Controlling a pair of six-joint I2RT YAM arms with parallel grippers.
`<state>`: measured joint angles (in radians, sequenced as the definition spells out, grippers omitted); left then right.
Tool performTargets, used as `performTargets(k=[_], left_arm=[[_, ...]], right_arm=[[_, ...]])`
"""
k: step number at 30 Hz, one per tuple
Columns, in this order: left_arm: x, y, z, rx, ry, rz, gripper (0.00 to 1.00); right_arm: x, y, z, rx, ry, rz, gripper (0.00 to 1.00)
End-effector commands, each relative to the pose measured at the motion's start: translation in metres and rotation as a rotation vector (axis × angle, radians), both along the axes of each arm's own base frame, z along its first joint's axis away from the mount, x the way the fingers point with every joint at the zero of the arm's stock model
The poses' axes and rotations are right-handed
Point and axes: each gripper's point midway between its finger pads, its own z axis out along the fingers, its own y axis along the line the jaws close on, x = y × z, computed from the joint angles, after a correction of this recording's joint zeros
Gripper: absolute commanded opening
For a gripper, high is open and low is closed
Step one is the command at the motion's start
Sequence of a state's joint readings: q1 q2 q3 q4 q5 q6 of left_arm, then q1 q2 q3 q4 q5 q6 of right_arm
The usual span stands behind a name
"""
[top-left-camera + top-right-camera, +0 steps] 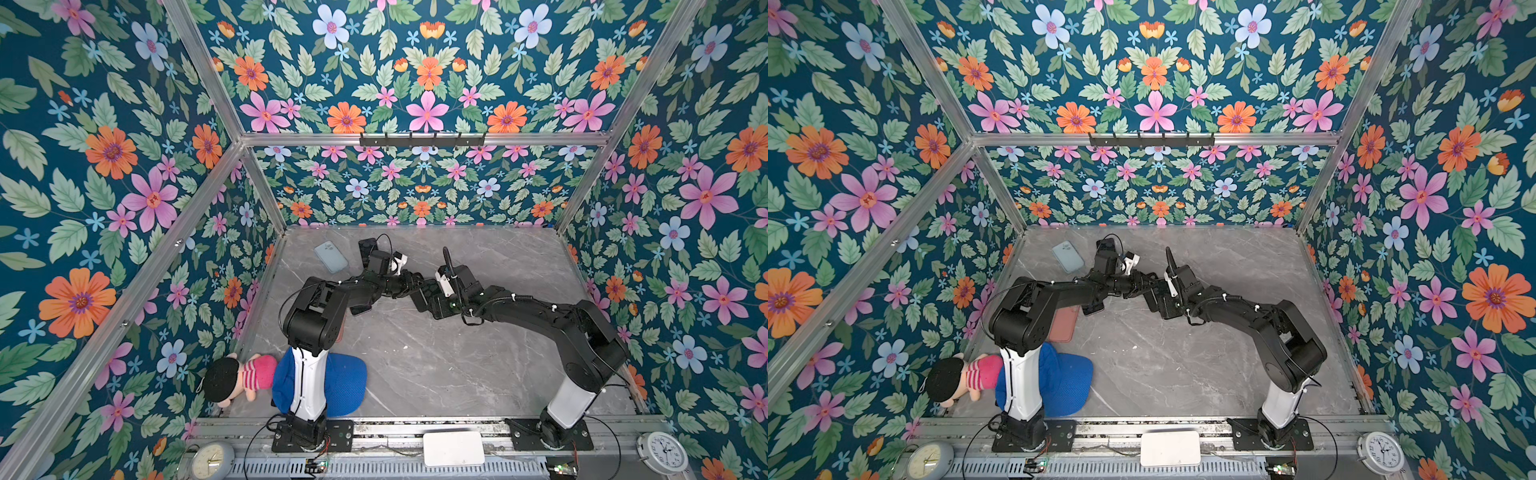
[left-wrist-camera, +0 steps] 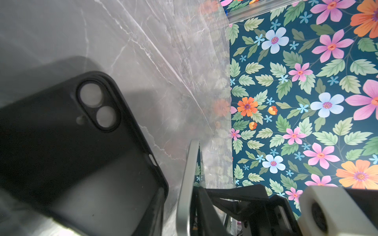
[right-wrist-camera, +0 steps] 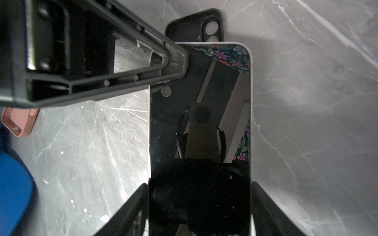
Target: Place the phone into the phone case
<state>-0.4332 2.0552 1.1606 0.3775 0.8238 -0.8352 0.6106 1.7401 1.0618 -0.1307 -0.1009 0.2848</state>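
- Right end effector [image 3: 201, 208] clamps the phone [image 3: 200, 114] by its edges, lower end cut off.
- Left end effector [image 1: 409, 286] overlaps one corner; I cannot tell its grip.
- Black phone case [image 3: 192, 26] lies beyond on the bench [image 3: 306, 122], half hidden.

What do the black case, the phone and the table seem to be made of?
The black case looks like soft rubber or silicone: dull matte, no reflections. The phone has a glossy glass-like front that mirrors the wallpaper; its pale rim could be metal or plastic. The table looks like polished grey marble with white veins, possibly an imitation.
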Motion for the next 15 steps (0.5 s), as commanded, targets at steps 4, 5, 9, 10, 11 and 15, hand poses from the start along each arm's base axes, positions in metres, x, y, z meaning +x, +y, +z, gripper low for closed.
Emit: performTargets(k=[4,5,9,10,11,15], left_arm=[[0.0016,-0.0010,0.0057,-0.032,-0.019,0.004,0.22],[0.0009,-0.0006,0.0056,-0.035,-0.017,0.006,0.21],[-0.0020,0.0005,0.0013,-0.036,-0.005,0.008,0.16],[-0.0023,0.0012,0.0012,-0.042,-0.003,0.011,0.15],[-0.0028,0.0010,0.0021,-0.050,-0.001,0.013,0.14],[-0.0044,0.0006,0.0052,-0.080,0.005,0.020,0.10]], right_arm=[[0.0062,0.0058,0.0094,0.018,-0.045,0.011,0.55],[0.0062,0.0058,0.0084,0.017,-0.043,0.010,0.56],[0.0064,0.0068,0.0091,0.019,-0.044,0.011,0.57],[0.0067,0.0067,0.0089,0.019,-0.044,0.011,0.58],[0.0066,0.0071,0.0099,0.020,-0.045,0.011,0.59],[0.0066,0.0069,0.0104,0.017,-0.046,0.011,0.63]])
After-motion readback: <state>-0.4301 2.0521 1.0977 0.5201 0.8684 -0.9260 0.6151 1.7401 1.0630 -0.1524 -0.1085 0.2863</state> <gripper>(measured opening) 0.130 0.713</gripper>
